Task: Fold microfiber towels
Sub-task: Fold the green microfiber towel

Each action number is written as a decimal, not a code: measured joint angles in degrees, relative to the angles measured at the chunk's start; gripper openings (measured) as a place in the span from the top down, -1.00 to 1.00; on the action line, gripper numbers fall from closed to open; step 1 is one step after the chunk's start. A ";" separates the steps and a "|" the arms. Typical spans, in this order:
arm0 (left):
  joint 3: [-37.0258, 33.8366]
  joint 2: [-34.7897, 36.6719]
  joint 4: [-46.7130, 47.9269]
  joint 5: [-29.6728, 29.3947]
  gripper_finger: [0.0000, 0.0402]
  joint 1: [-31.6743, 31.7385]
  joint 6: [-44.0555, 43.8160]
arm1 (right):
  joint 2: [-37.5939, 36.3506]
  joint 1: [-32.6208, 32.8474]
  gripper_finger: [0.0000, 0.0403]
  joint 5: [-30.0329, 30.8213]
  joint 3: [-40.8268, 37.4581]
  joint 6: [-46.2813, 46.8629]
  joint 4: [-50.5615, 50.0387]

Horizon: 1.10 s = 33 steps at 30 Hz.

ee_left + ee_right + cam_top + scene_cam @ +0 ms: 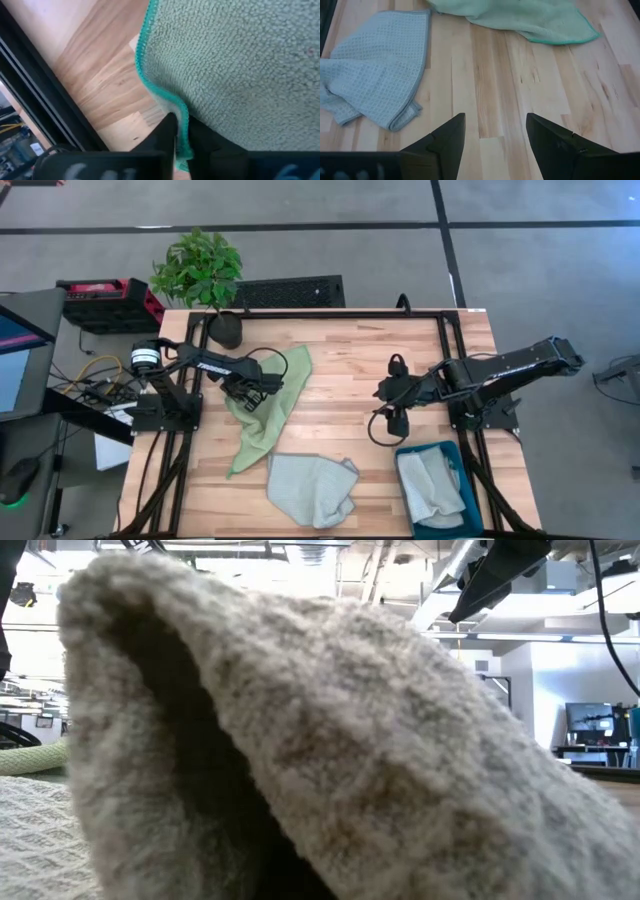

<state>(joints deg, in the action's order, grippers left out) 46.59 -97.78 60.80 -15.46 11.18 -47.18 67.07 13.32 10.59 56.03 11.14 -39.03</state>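
Observation:
A light green towel point(270, 405) lies crumpled in a long slanting strip on the wooden table point(350, 350), left of the middle. My left gripper point(260, 387) is shut on its edge. A pale grey-blue towel point(312, 488) lies bunched near the table's front edge and fills the low view point(330, 740). My right gripper point(387, 395) is open and empty above bare wood, right of the middle. Its wrist view shows the grey-blue towel point(375, 65) and the green towel point(535, 20) ahead of the open fingers point(495, 130). My left gripper pinches the green towel's teal-stitched hem point(181, 127) between its two fingers point(165, 132). The hem runs on away from the fingers point(142, 55). The rest of the towel lies slack on the table point(245, 450). I cannot tell whether it holds one layer or several.
A teal bin point(440, 485) holding pale towels point(432, 488) stands at the front right. A potted plant point(200, 275) stands at the far left corner. Black frame rails point(330, 314) run along the table's far edge. Bare wood lies between the two grippers.

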 joint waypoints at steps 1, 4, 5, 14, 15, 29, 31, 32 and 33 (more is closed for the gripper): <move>0.00 -0.02 0.00 -0.02 0.94 0.00 0.30 | 0.13 0.00 -0.15 0.00 0.00 -0.89 0.29; 0.48 -0.02 0.09 -1.19 0.97 -0.10 1.43 | 0.99 -0.46 -0.15 -0.02 -0.05 -2.45 0.79; 0.86 -0.02 0.05 -2.05 0.97 -0.29 1.52 | 1.57 -1.11 -0.15 -0.04 -0.06 -2.60 1.42; 7.57 2.83 6.22 -12.28 1.00 -2.11 6.04 | 10.57 -13.94 -0.15 -4.73 0.00 -8.18 13.98; 8.45 3.62 7.35 -12.99 1.00 -2.59 6.83 | 11.78 -15.76 -0.15 -6.39 -0.04 -8.85 14.83; 13.88 15.47 5.43 -15.54 1.00 -8.36 27.21 | 27.81 -28.81 -0.15 -12.81 2.01 -15.49 34.37; 14.43 15.41 4.95 -15.56 1.00 -9.06 31.58 | 29.18 -28.96 -0.15 -12.81 3.54 -18.10 34.49; 14.60 15.38 4.40 -15.57 1.00 -9.29 33.90 | 29.98 -28.96 -0.15 -12.82 4.43 -19.80 34.90; 14.78 15.28 3.28 -15.39 1.00 -9.40 36.36 | 30.68 -28.87 -0.15 -13.04 5.20 -21.35 34.94</move>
<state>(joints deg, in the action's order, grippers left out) 61.36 -82.50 64.07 -30.86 1.78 -10.82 97.75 -15.54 -2.45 61.23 -10.21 -4.10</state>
